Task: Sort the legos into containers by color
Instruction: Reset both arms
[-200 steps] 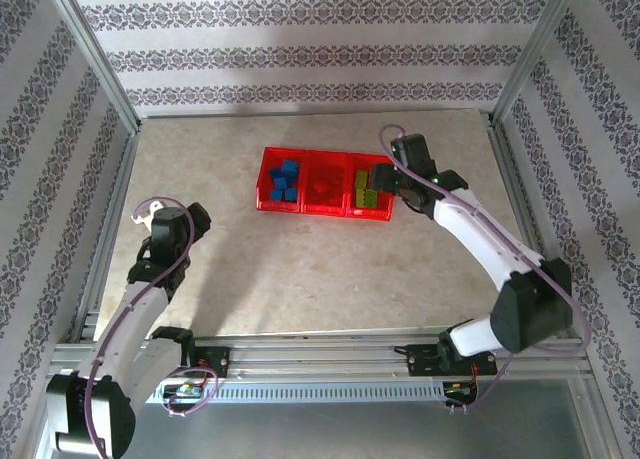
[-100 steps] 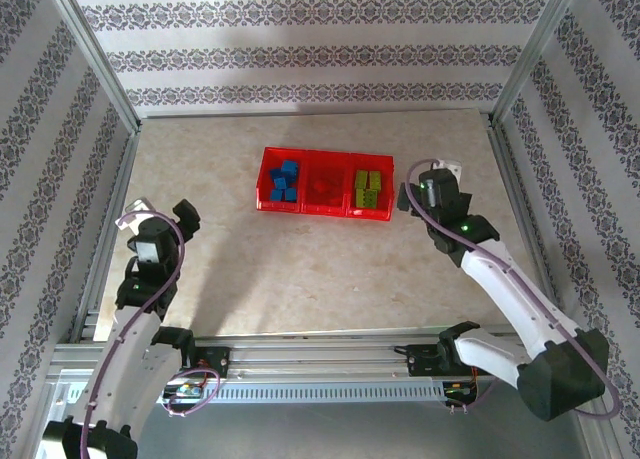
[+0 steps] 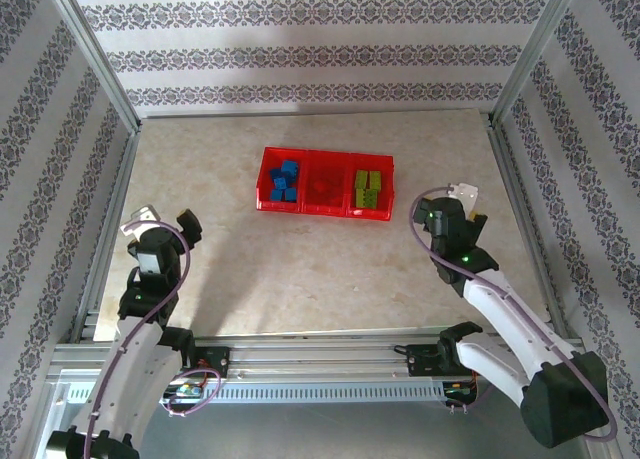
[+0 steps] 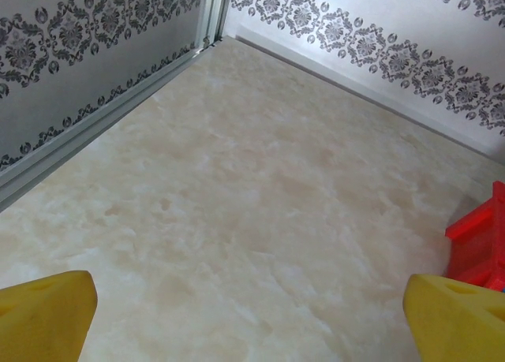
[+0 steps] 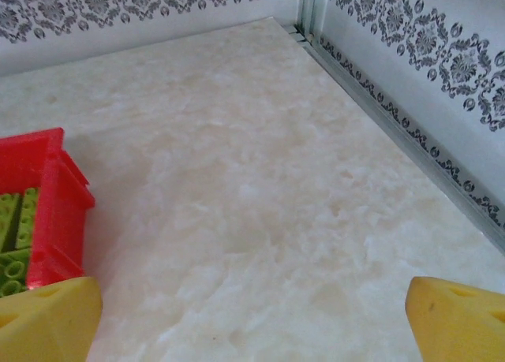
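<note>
sitting toward the back edge, the tray (image 3: pixel 325 212) holds the legos (image 3: pixel 287 180) sorted by colour; bare table (image 3: pixel 300 269) surrounds it. left gripper (image 3: pixel 162 222) and right gripper (image 3: pixel 447 201) stand wide open, empty, near the side rails (image 3: pixel 103 239).

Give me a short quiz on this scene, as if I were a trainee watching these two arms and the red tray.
1. True or false: the left gripper and the right gripper both stand open, holding nothing.
2. In the translucent red plastic three-compartment tray, which compartment holds the small lime green plastic bricks? A left, B middle, C right.
3. Fill in: the small blue plastic bricks lie in the ___ compartment.
Key: 1 true; 2 C; 3 left.
</note>
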Robot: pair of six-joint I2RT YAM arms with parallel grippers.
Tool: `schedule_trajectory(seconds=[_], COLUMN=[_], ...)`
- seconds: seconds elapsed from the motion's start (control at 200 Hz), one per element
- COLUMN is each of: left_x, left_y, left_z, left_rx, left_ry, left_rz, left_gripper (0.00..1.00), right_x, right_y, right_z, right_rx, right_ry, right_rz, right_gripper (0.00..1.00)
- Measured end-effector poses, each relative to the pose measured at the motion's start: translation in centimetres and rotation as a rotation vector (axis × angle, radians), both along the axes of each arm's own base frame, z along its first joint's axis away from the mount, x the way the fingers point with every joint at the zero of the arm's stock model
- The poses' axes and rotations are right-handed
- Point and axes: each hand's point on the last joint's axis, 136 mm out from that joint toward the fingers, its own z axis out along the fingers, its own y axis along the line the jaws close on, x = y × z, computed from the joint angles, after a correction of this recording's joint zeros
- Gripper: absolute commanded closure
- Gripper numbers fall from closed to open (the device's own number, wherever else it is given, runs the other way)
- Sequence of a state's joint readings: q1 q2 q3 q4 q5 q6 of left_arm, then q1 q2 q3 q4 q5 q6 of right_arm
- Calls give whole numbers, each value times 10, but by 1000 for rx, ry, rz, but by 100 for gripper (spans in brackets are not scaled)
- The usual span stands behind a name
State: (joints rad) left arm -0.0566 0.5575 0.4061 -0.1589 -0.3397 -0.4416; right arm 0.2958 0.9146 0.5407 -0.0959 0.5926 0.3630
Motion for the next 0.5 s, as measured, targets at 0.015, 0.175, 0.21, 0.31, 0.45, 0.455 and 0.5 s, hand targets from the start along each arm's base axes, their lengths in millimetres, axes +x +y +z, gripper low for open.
schedule_trajectory(seconds=[0.015,0.175,0.21,0.31,0.45,0.455,0.5], left_x=[0,1,2,2,2,2,3], left_y=[0,-1,0,4,12,12,14], left_z=[0,-2,-4,-11,-29,-29,-35], left_rx=[4,55,71,124,216,219,248], left_ry=[-2,-7,-6,-3,19,20,30], left_rz=[-4,-28,-28,-18,0,1,6], left_gripper=[1,0,0,0,0,0,0], right_x=[-1,-5,-4,1,10,11,14], right_y=[-1,-10,-12,-18,-27,-27,-29], right_z=[-2,-5,-1,7,0,0,-4], right_rx=[-1,8,12,14,-4,-6,-16], right_ry=[-2,-65,-87,-124,-106,-105,-92], right_rz=[-2,-18,-19,-26,-35,-35,-30], right_gripper=[2,2,2,2,2,2,2])
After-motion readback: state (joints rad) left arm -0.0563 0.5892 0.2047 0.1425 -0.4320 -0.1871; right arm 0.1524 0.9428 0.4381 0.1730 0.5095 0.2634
